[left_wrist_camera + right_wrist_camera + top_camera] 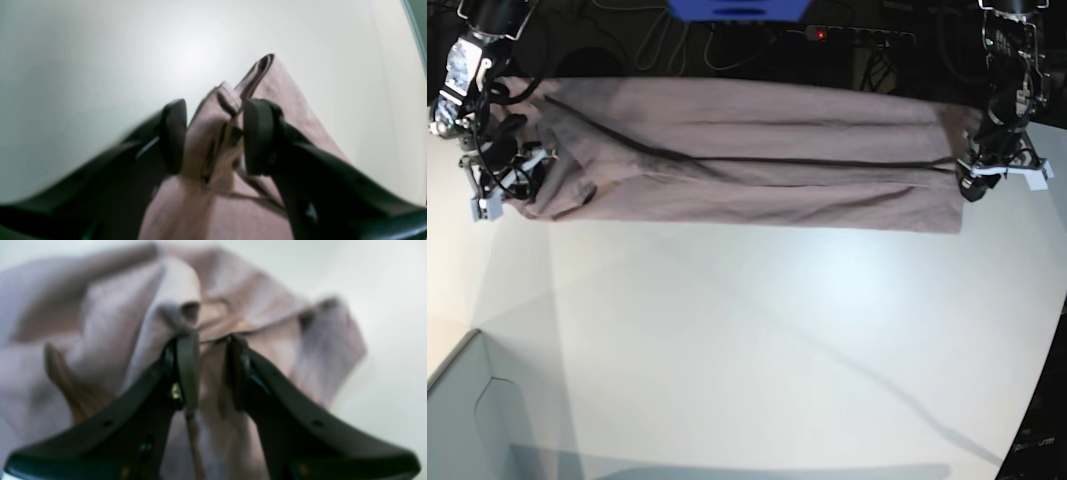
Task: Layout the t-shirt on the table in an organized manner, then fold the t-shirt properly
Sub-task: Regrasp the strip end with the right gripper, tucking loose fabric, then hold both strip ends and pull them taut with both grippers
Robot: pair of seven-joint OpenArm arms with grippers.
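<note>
Across the upper part of the base view, the t-shirt [747,165] is lying as a long, creased band between the two arms, on the table [757,340], which is filling the rest of the frame below it. At the upper right of that view, the left gripper [979,172] is pinching one end of the cloth; in the left wrist view, its two dark fingers [174,135] are pressing on a bunched fold of the mauve fabric [213,143], with white tabletop [100,60] showing beyond. At the upper left of the base view, the right gripper [499,175] is clamping the other, more crumpled end; the blurred right wrist view is showing its fingers [186,370] closing on gathered cloth [213,373] in the middle of the frame. A pale grey-blue box corner [467,410] is sitting at the lower left of the base view.
</note>
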